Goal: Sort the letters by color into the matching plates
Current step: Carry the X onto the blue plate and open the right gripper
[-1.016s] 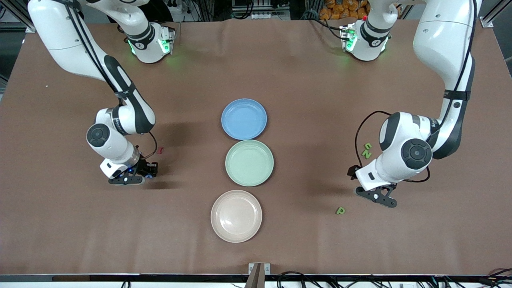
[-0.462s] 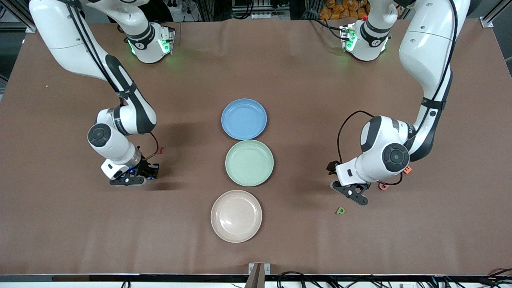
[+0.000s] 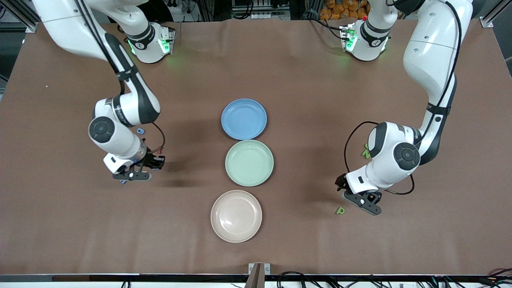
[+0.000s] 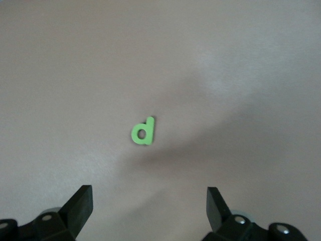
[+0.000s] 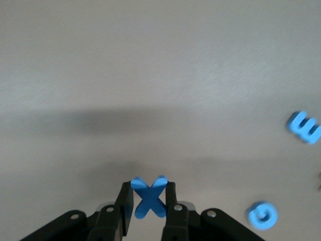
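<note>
Now right claw (image 5: 149, 201) pinches blue X letter (image 5: 149, 197) above table (image 3: 304, 88); left claw (image 3: 362, 203) spread wide over green letter (image 4: 143, 131).

Blue plate (image 3: 244, 119), pale green plate (image 3: 249, 163), cream plate (image 3: 236, 216), brown table (image 3: 304, 88), blue X (image 5: 149, 197)
</note>
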{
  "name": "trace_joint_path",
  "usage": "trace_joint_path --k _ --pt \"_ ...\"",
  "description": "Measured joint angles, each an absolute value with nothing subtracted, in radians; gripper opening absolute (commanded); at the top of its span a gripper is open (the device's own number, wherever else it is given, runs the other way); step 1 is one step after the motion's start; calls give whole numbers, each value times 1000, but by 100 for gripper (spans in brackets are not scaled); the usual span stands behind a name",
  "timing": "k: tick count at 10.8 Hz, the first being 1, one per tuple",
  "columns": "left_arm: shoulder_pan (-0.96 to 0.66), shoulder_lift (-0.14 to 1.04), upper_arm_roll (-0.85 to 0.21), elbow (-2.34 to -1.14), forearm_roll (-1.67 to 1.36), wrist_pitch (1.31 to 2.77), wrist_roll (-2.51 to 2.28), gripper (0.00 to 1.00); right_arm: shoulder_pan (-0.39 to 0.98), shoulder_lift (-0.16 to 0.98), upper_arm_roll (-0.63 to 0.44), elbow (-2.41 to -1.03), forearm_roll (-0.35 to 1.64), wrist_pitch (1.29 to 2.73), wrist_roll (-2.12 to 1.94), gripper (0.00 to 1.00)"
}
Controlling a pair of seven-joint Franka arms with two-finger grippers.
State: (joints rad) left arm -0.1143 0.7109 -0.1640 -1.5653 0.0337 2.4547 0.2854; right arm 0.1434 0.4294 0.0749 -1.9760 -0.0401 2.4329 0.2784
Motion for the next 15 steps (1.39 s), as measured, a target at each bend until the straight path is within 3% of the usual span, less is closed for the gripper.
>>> trace_joint_path --k 4,9,10,11,12,15 --pt "-112 771 -164 -1565 43 2578 288 100 303 426 158 -1982 -50 2350 657 0" --pt "-120 864 -166 -1564 44 2771 290 100 359 429 373 -1986 -82 2323 1041 0" --pt "-121 873 -166 -1563 44 2802 290 100 374 431 396 -1988 -88 2320 1087 27" --pt "-121 882 -166 -1563 44 2834 290 100 397 436 410 -1991 -106 2318 1137 75" --pt "-121 891 -166 -1563 44 2855 290 100 416 444 419 -1992 -117 2318 1176 100" --pt "-121 901 -166 -1560 44 2876 290 100 426 458 434 -1991 -123 2319 1209 100"
